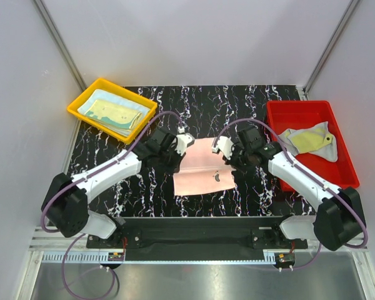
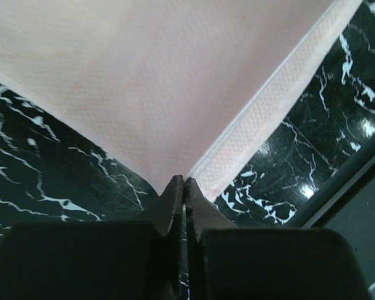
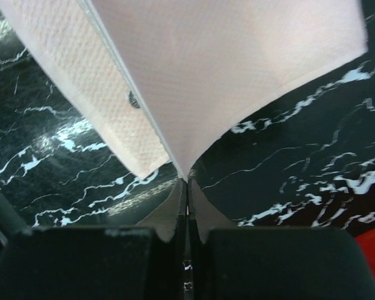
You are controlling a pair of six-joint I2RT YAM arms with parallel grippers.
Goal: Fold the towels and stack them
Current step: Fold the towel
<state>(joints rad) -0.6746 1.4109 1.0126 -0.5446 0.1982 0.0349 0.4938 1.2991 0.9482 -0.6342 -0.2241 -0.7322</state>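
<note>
The left gripper (image 2: pixel 185 181) is clenched on one corner of the soft pink rectangular terry towel (image 1: pixel 203 167), which is spread just ahead of its fingertips. Another corner is pinched likewise by the right gripper (image 3: pixel 187 181). Both corners are best carried level and taut, so that the edges are matched.

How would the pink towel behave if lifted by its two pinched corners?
Probably floppy: the pink towel bends over itself beside the right fingers. Likely light, since narrow pinches by those and the left fingers hold it. Its textured weave should resist slipping.
</note>
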